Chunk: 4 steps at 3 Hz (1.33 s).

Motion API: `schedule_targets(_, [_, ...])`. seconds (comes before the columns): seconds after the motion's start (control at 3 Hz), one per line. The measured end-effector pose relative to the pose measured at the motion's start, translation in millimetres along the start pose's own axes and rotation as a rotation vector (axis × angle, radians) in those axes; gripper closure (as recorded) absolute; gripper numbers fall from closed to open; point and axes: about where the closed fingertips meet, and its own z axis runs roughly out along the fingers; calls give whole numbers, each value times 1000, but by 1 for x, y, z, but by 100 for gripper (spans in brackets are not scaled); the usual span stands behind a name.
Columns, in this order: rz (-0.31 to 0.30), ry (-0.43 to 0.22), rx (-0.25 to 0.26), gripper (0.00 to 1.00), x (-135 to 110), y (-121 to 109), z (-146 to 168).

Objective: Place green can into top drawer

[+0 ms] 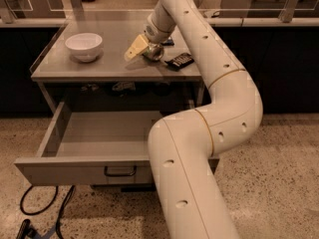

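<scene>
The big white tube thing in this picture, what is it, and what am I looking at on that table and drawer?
It is a robot arm, seen from above by the robot's one camera. Its claw is low over the grey table, right beside a small round object that is probably the green can. Whether the claw grips it is unclear. Also on the table are a white bowl and a flat dark packet. Below, the top drawer stands pulled open.

floor (279,148): speckled terrazzo | table (99,67): grey steel | rear panels (284,68): dark
</scene>
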Motion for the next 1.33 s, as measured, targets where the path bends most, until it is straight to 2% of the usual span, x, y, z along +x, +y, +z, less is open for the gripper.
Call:
schedule_targets(0.33, [-23,21,4,0,2,2,5])
schedule_targets(0.67, [0,104,34,0,31,-13,33])
schedule_targets(1.0, [0,105,34,0,31,-13,34])
schedule_targets(1.33, [0,105,34,19,31,-13,34])
